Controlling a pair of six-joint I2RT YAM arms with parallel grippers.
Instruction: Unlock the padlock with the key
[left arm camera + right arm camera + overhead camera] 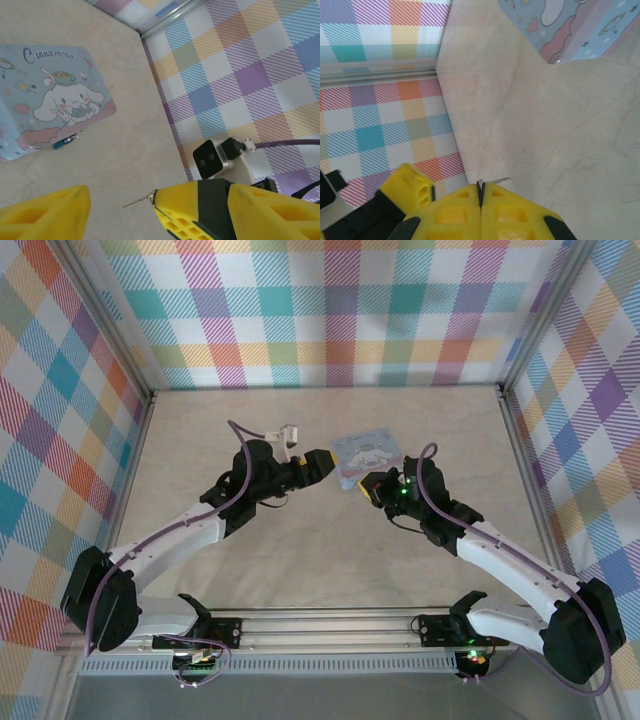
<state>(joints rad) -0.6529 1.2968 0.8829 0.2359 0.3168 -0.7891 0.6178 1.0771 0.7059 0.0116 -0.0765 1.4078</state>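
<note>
The padlock (64, 143), a tiny dark teal body with a silvery shackle, hangs at the near corner of the cartoon tin (50, 100). My right gripper (481, 192) is shut on the key (500, 179), whose thin silvery tip sticks out sideways past the fingertips. In the left wrist view that same key (136, 202) points left from the right gripper's closed tips, over bare table and well short of the padlock. My left gripper (322, 466) is open and holds nothing; one of its yellow fingers (45, 215) shows at the bottom left. The right gripper hovers just in front of the tin (368, 455), the left one by its left side.
The light-blue tin lies flat at mid-table, towards the back. Plaid walls with metal frame rails (325, 388) close in the table on three sides. The right wrist's camera block (210, 157) sits close to my left gripper.
</note>
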